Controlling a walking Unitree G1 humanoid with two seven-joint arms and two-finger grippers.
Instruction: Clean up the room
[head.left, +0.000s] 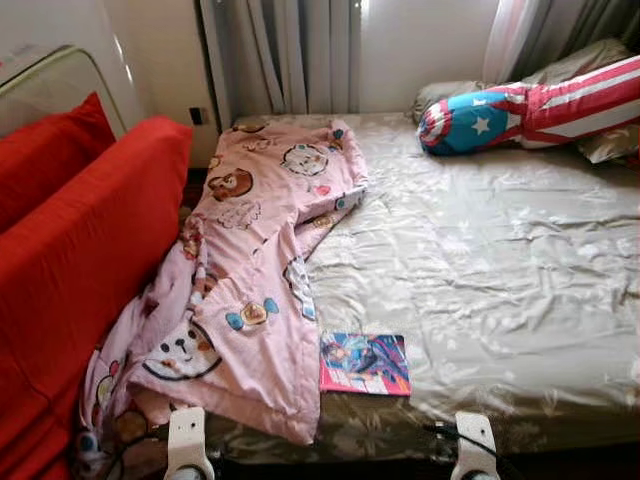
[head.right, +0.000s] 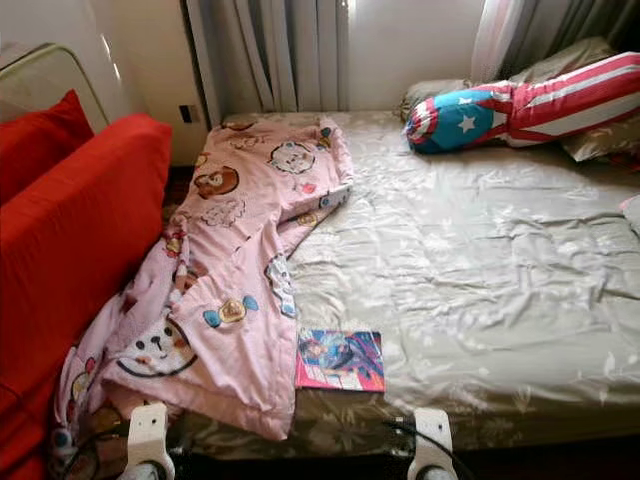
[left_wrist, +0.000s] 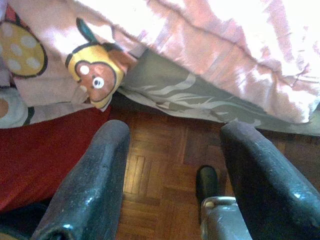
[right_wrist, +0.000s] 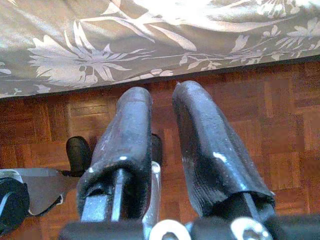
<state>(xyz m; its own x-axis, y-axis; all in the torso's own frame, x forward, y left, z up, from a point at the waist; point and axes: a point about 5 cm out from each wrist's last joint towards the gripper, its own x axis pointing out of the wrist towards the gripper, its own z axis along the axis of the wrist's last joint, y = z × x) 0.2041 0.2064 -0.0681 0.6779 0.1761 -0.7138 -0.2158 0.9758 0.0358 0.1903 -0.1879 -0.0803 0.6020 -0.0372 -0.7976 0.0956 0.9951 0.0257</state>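
Robot faces the bed (head.left: 520, 250), left gripper (left_wrist: 172, 150) spread empty, right gripper (right_wrist: 162, 115) nearly closed, empty; likely next, reaching for the pink blanket (head.left: 255, 270) or book (head.left: 365, 363).

Pink cartoon blanket (head.left: 255, 250) draped over bed (head.left: 500, 270) edge; comic book (head.left: 365, 364) beside it.

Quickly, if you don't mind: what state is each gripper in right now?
Left gripper: open, holding nothing, above the wooden floor by the bed.
Right gripper: slightly open, holding nothing.

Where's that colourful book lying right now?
The book lies flat near the foot edge of the bed, touching the pink blanket on its left.
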